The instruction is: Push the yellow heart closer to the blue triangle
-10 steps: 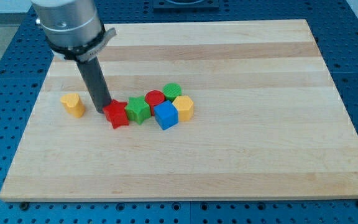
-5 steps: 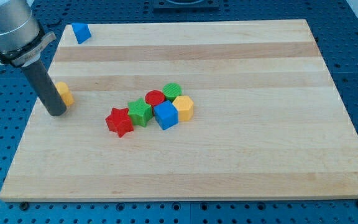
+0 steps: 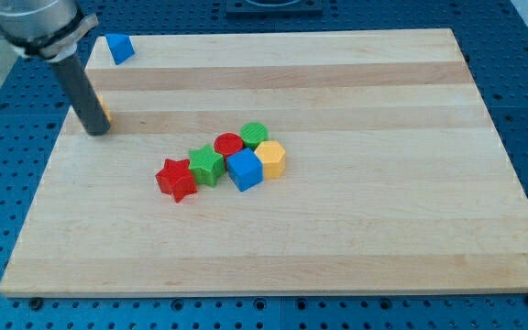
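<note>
While my tip hides the yellow heart — heading unreadable — no pincer shows.

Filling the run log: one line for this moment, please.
tip at board's left edge, touching yellow heart | heart mostly hidden behind rod | blue triangle top-left, apart | push unfinished

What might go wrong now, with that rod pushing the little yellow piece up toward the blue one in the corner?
The yellow heart is almost hidden behind the rod, with my tip right against it, so it could slip sideways off the rod unnoticed. Both it and the blue triangle sit near the board's left edge; a slightly skewed push might send the heart off the wood. Pushing too far could also knock the triangle off the top edge.
</note>
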`<state>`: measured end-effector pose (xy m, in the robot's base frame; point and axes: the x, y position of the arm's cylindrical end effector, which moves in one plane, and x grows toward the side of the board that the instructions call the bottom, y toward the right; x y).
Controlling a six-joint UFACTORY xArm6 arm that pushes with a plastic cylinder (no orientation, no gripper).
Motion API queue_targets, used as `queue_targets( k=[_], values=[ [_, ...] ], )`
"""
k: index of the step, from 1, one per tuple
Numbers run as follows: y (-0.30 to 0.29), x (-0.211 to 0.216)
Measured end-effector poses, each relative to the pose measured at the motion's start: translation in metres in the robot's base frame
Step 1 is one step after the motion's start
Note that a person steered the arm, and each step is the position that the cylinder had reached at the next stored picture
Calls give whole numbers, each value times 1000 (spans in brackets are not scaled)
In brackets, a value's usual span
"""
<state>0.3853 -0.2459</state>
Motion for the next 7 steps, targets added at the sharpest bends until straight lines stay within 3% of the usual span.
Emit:
queue_targets(
  k=[1, 3, 6, 7],
  values=[
    [4, -17],
    [24, -7],
    [-51, -3],
    [-54, -30]
  ],
)
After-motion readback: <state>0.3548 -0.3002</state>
